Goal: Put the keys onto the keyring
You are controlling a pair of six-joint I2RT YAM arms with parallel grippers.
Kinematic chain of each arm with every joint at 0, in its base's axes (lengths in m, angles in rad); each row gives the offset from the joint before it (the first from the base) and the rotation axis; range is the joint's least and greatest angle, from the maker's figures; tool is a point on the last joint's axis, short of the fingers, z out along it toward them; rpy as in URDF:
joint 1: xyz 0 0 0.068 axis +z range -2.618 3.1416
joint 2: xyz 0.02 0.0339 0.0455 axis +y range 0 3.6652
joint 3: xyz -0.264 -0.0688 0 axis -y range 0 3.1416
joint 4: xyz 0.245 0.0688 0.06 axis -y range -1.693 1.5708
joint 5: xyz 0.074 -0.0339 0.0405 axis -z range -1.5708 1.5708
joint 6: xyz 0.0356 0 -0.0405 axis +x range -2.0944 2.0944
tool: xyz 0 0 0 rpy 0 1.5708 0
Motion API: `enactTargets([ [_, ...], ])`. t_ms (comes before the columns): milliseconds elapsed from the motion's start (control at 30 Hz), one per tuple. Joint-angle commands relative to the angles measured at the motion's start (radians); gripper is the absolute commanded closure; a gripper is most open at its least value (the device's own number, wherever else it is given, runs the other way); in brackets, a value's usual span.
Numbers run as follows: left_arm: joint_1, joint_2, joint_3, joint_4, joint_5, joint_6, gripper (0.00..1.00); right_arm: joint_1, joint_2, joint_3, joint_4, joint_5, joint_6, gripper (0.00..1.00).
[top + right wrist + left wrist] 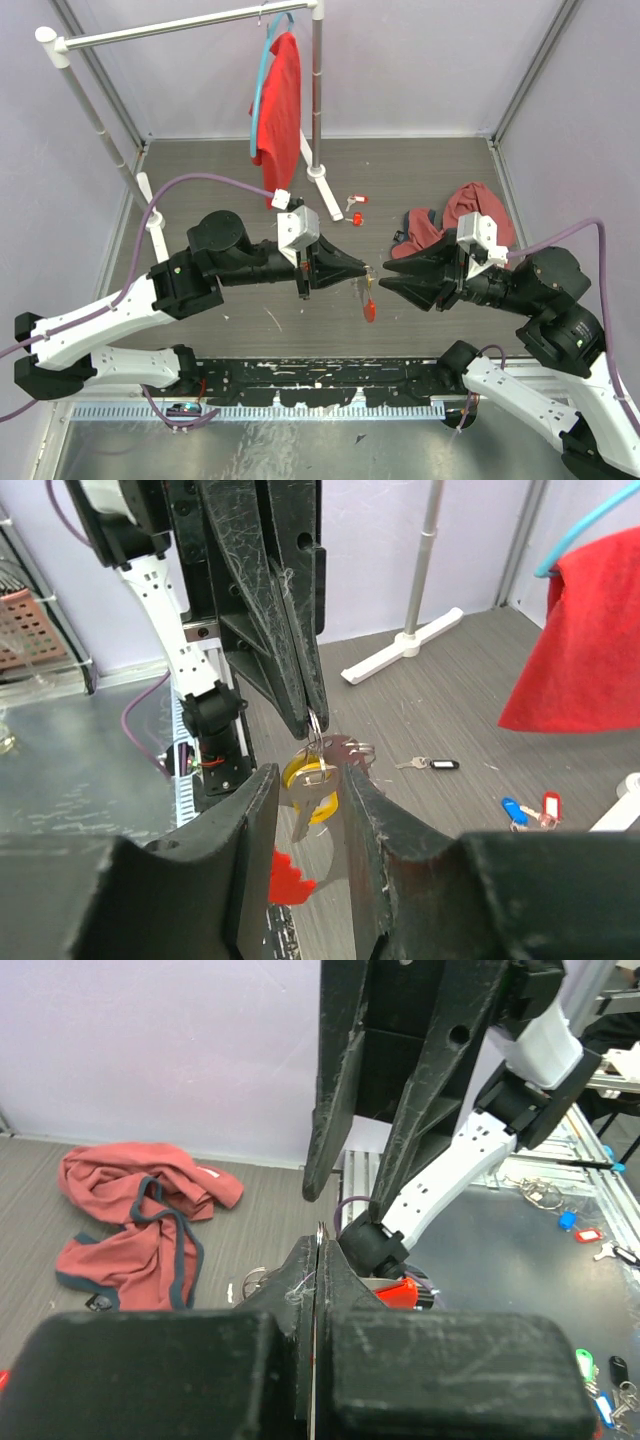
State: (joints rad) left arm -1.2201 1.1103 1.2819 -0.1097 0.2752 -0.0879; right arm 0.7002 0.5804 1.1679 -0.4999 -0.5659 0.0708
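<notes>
Right wrist view: the left gripper, clamped tight on the keyring well short of the rack foot, dangles a yellow-tagged key, seemingly threaded. The right gripper gapes just short of it, holding nothing. Loose keys nearer that foot are not yet on.

Keyring in clear view at left hand's fingertips

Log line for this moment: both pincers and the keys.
left pincer: shut on keyring | right pincer: open just short of yellow-tagged key | other keys: loose on table | threading: not confirmed
</notes>
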Motion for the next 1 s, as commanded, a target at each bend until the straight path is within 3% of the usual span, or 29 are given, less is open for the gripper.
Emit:
enactTargets([
  [0, -0.002, -0.029, 0.012, 0.08, 0.088, -0.022, 1.0, 0.004, 0.022, 0.044, 0.078, -0.093, -0.057, 0.63],
  [600, 0.0, -0.008, 0.036, 0.075, 0.129, -0.017, 1.0, 0.005, 0.046, 0.029, 0.112, -0.141, -0.028, 0.65],
  [967, -0.001, -0.007, 0.043, 0.068, 0.125, -0.012, 1.0, 0.003, 0.066, 0.013, 0.111, -0.16, -0.028, 0.74],
])
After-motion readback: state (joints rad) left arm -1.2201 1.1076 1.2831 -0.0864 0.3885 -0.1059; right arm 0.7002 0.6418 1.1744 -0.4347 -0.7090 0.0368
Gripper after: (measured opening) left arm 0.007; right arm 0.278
